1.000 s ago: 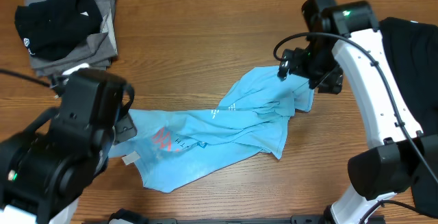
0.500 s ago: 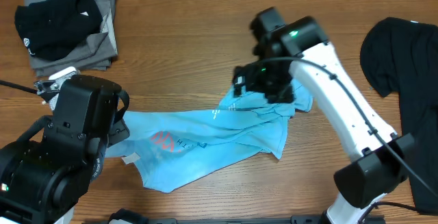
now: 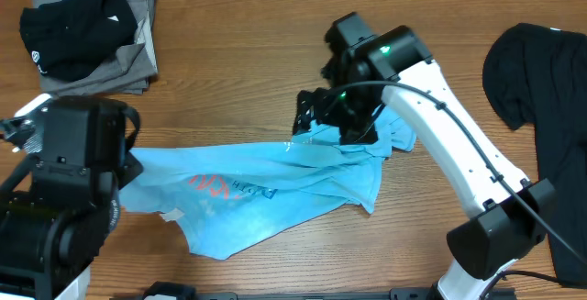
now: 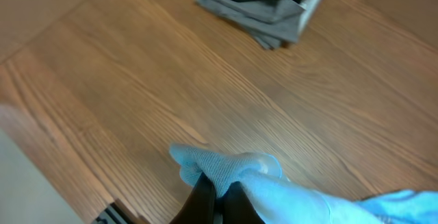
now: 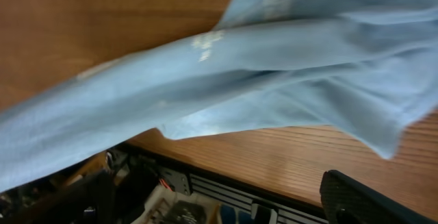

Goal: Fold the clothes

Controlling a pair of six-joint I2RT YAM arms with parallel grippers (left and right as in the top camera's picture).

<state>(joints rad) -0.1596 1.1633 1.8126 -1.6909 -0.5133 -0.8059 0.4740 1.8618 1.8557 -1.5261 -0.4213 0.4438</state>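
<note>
The light-blue T-shirt [image 3: 275, 176] lies stretched out across the middle of the table, with red lettering showing near its left end. In the left wrist view my left gripper [image 4: 217, 195] is shut on a bunched corner of that shirt [image 4: 233, 166], held high above the wood. From overhead the left fingers are hidden under the arm's own housing. My right gripper [image 3: 328, 116] hovers over the shirt's right part. In the right wrist view its jaws [image 5: 219, 200] stand wide open around nothing, and the shirt [image 5: 274, 66] spans the top of the picture.
A large plain black T-shirt [image 3: 541, 107] lies spread at the right edge of the table. A folded grey and black stack [image 3: 87, 34] sits at the back left corner, also seen as the stack [image 4: 267, 5] in the left wrist view.
My left arm has pulled the shirt's left end further left, drawing the cloth out. My right arm has swung from the shirt's right end leftward over its middle, jaws open throughout.
</note>
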